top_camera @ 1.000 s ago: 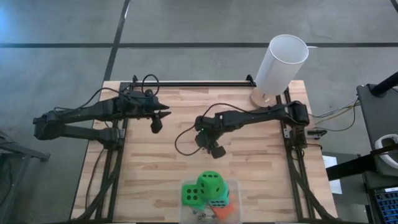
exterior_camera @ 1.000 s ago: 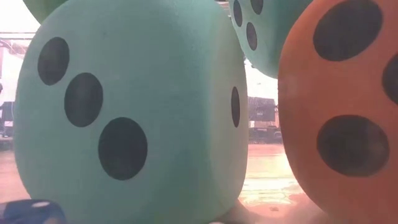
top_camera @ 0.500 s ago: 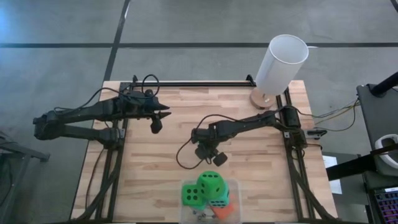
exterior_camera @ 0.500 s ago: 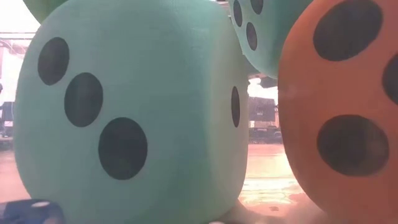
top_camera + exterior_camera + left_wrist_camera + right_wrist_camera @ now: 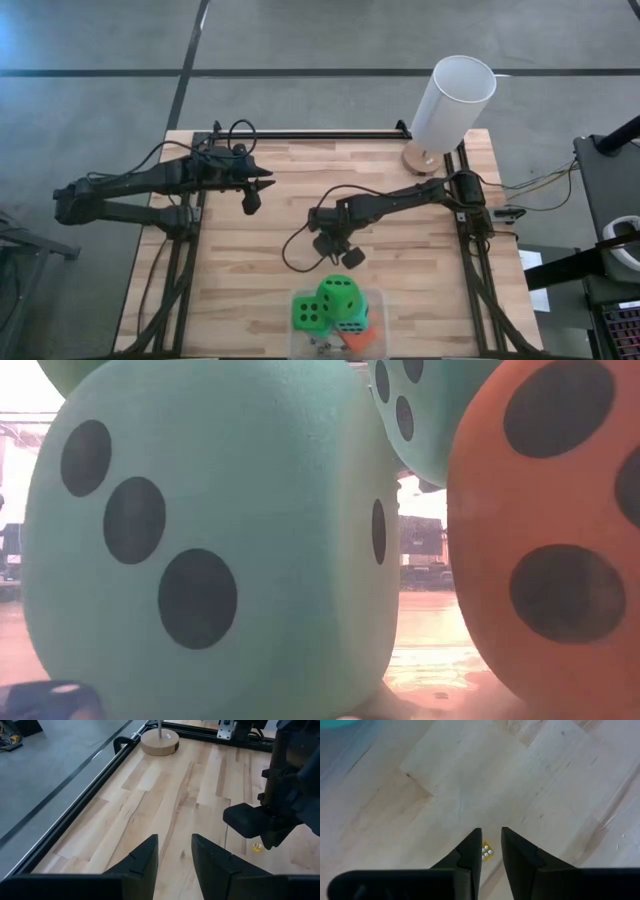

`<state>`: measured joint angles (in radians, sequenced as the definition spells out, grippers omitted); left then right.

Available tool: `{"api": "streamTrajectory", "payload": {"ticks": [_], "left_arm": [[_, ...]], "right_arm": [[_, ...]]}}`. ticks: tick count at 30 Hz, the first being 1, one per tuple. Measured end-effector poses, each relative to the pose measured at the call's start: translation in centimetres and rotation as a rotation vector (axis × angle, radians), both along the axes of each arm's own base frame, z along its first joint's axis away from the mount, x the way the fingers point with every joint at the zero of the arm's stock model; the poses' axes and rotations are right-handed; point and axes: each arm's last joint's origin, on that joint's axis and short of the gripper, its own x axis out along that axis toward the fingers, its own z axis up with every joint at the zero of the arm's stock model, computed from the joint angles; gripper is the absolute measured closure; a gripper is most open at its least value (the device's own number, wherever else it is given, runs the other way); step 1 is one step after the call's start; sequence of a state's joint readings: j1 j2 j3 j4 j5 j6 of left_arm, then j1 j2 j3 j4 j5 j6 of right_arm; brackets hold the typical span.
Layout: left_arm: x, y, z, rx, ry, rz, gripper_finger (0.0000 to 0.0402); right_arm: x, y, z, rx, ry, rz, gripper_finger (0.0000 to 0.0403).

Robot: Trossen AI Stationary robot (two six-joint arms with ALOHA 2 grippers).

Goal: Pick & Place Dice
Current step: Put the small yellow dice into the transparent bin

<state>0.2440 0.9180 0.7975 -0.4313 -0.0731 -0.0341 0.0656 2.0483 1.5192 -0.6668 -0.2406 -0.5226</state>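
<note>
- Fingers of my right gripper (image 5: 490, 832) point down at the table (image 5: 230, 270), close to its centre in the high view. They stand a narrow gap apart.
- In the right wrist view a small yellow die (image 5: 487, 851) shows in that gap, against one finger. It looks loose rather than pinched, though that finger hides part of it.
- The left wrist view shows the same die on the wood just beside my right gripper's dark body.
- The big dice sit piled at the table's 6 o'clock edge: a green die (image 5: 340, 293) on top, a second green die (image 5: 309, 313) at its 8 o'clock, a teal die (image 5: 351, 322) under it, and an orange-red die (image 5: 358, 340) lowest.
- My left gripper (image 5: 175, 840) hangs at about 10 o'clock from the centre, fingers slightly apart, holding nothing.
- A white cylinder (image 5: 452, 100) stands on a round wooden base (image 5: 159, 741) at 1 o'clock.
</note>
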Motion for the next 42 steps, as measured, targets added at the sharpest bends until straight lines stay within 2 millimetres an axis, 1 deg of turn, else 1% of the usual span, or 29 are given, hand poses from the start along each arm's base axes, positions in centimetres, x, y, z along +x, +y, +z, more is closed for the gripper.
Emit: {"api": "streamTrajectory", "payload": {"ticks": [5,15,20,28,33,42], "left_arm": [[0.0,0.0,0.0,-0.002,-0.001,0.001,0.0281],[0.0,0.0,0.0,-0.021,-0.008,0.013,0.0280],[0.0,0.0,0.0,-0.023,-0.013,0.015,0.0281],[0.0,0.0,0.1,-0.021,-0.018,0.015,0.0280],[0.1,0.0,0.1,-0.020,-0.020,0.015,0.0281],[0.1,0.0,0.1,-0.019,-0.023,0.015,0.0282]], "right_arm": [[-0.1,0.0,0.0,-0.002,0.018,-0.022,0.0331],[-0.3,-0.1,-0.2,-0.023,0.008,0.036,0.0277],[-0.5,-0.1,-0.7,-0.031,0.014,0.068,0.0264],[-1.2,-0.1,-2.2,-0.051,0.044,0.132,0.0276],[-0.9,-0.2,-2.4,-0.059,0.015,0.148,0.0285],[-0.9,-0.3,-2.6,-0.068,0.002,0.170,0.0296]]}}
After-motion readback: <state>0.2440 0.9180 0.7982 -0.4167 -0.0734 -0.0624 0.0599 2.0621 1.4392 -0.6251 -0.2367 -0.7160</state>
